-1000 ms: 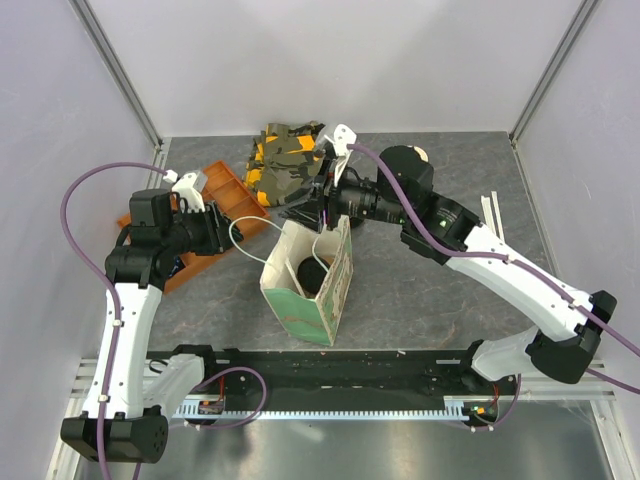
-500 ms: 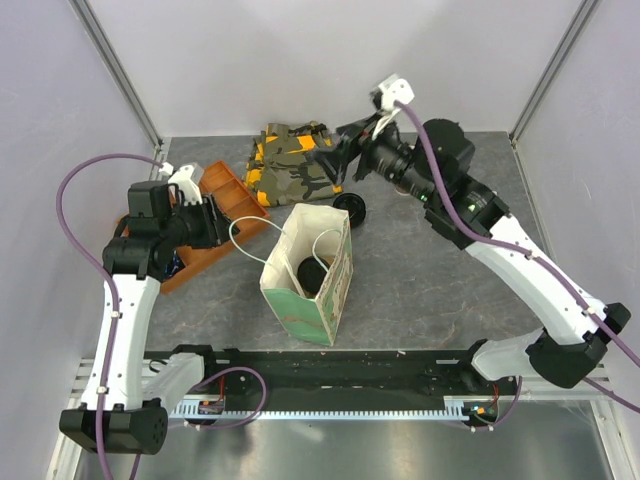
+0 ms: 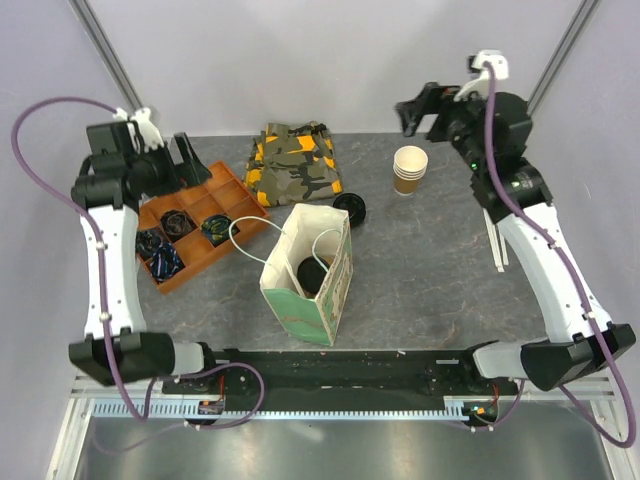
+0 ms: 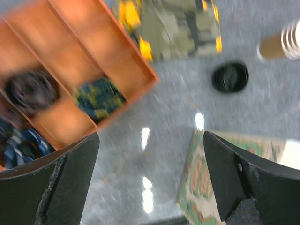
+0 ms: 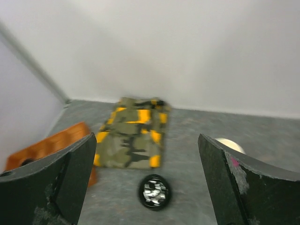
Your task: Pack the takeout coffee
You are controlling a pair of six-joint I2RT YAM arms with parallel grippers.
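Note:
The takeout coffee (image 3: 313, 276) stands inside the printed paper bag (image 3: 335, 300) at the table's middle; only its round black lid shows down the open top. My left gripper (image 3: 176, 158) hangs high at the far left above the orange tray, jaws open and empty. In the left wrist view the left gripper (image 4: 150, 154) frames bare table and the bag's edge (image 4: 206, 187). My right gripper (image 3: 418, 108) is raised at the far right near the back wall, open and empty. In the right wrist view the right gripper (image 5: 146, 140) looks across the table toward the back wall.
A loose black lid (image 3: 350, 208) (image 5: 154, 191) lies behind the bag. A stack of lidless paper cups (image 3: 409, 170) stands to its right. A camouflage cloth (image 3: 293, 165) lies at the back. The orange compartment tray (image 3: 232, 190) holds dark rolled items. White sticks (image 3: 495, 235) lie at right.
Both arms have swung outward and back, left to the far left, right to the far right. Both sets of jaws have opened wide.

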